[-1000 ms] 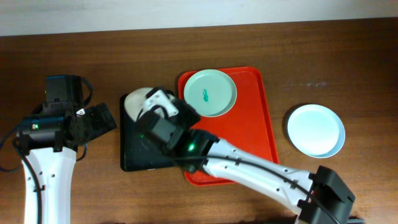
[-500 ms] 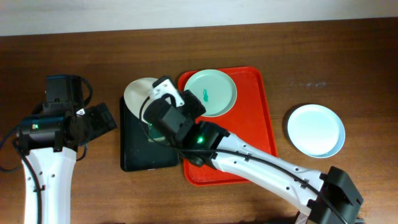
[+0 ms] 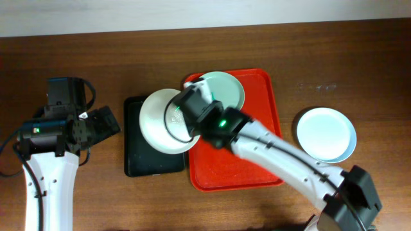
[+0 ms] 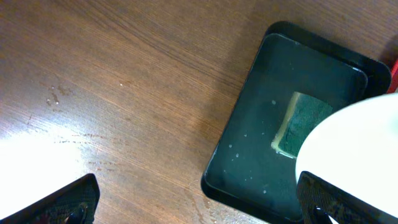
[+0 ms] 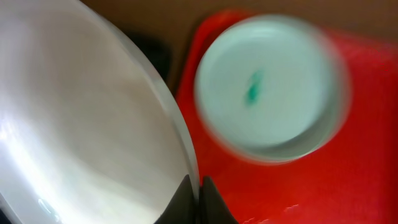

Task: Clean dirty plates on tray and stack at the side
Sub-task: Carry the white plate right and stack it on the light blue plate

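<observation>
Dark brown wooden table (image 3: 334, 58), with a strip of pale wall (image 3: 192, 13) along the far edge. Near the middle, a red tray (image 3: 257, 154) with a raised rim and rounded corners.

In the far left part of the red tray, a mint plate (image 3: 232, 90) lying flat. Blurred in the right wrist view, but with a small teal smear at its centre.

Just beside the red tray's left edge, a black tray (image 3: 136, 163). Inside it, a green sponge (image 4: 297, 121), partly hidden under a raised plate in the left wrist view.

Above the black tray and overlapping the red tray's left rim, a white plate (image 3: 157, 122), off the table. Right gripper (image 5: 198, 199) pinched tight on its rim, fingers together on the edge nearest the mint plate. Inner face of the white plate bare and glossy.

Well to the right of the red tray, apart from it, a pale plate (image 3: 325, 133) flat on the wood.

Far left of the red tray, beyond the black tray, the left gripper (image 3: 108, 122) over bare wood. Fingers spread wide, nothing between them.
</observation>
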You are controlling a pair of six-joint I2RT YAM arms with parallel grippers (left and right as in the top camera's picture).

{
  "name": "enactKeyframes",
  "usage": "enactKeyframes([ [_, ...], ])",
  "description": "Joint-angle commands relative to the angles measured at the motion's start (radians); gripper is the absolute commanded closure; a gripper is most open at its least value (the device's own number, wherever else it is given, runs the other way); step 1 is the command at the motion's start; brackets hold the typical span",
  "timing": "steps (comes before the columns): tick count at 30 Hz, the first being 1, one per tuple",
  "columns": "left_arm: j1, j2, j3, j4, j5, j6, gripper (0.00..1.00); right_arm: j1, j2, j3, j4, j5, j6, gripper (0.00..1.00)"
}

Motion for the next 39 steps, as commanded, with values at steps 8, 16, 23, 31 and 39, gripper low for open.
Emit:
enactKeyframes([
  [8, 0.006, -0.01, 0.011, 0.002, -0.014, -0.002, 0.01, -0.56, -0.038, 0.012, -0.21, -0.695, 0.011, 0.96],
  [16, 0.006, -0.01, 0.012, 0.002, -0.014, -0.002, 0.01, -1.102, -0.039, -0.005, -0.39, -0.536, -0.127, 0.96],
  [23, 0.006, -0.01, 0.012, 0.002, -0.014, -0.002, 0.01, -1.448, -0.027, -0.159, -0.395, -0.49, -0.168, 0.96],
  [31, 0.006, -0.01, 0.011, 0.002, -0.014, -0.002, 0.01, -1.548, -0.027, -0.393, -0.242, -0.566, -0.181, 0.84],
  [39, 0.006, -0.01, 0.012, 0.002, -0.014, -0.002, 0.01, -1.431, -0.108, -0.257, -0.432, -0.6, -0.227, 0.47],
])
